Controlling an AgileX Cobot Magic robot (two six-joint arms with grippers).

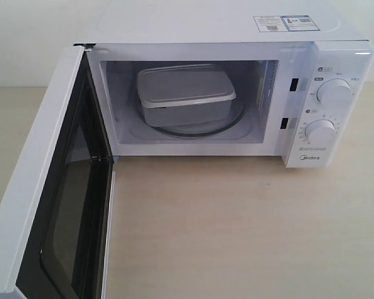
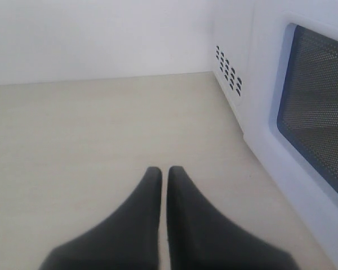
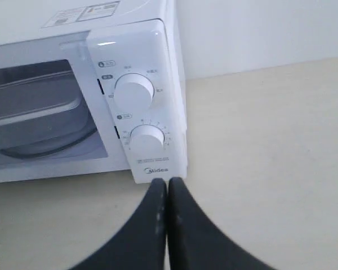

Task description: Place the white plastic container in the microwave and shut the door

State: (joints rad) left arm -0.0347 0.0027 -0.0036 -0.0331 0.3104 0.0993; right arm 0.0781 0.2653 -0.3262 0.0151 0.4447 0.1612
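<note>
The white plastic container [image 1: 186, 93], lid on, sits on the glass turntable [image 1: 206, 128] inside the microwave [image 1: 193, 25], whose door [image 1: 62, 212] stands wide open. Outside the microwave, the left gripper [image 2: 164, 174] and right gripper [image 3: 167, 185] hang clenched and empty over the bench [image 1: 237, 224].

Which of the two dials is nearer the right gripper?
The lower dial, just above the Midea logo; the upper dial lies beyond it, farther from the right gripper.

The microwave [image 1: 224, 25] shell is smooth, glossy white. The door [image 1: 37, 187] has a dark shiny window [image 1: 75, 212] with a fine dotted mesh. The container [image 1: 184, 93] looks like matt white plastic and the turntable [image 1: 230, 121] is clear glass. The desk [image 1: 237, 224] is pale matt wood grain. The left end effector [image 2: 164, 171] and right end effector [image 3: 167, 183] are both smooth matt black.
</note>
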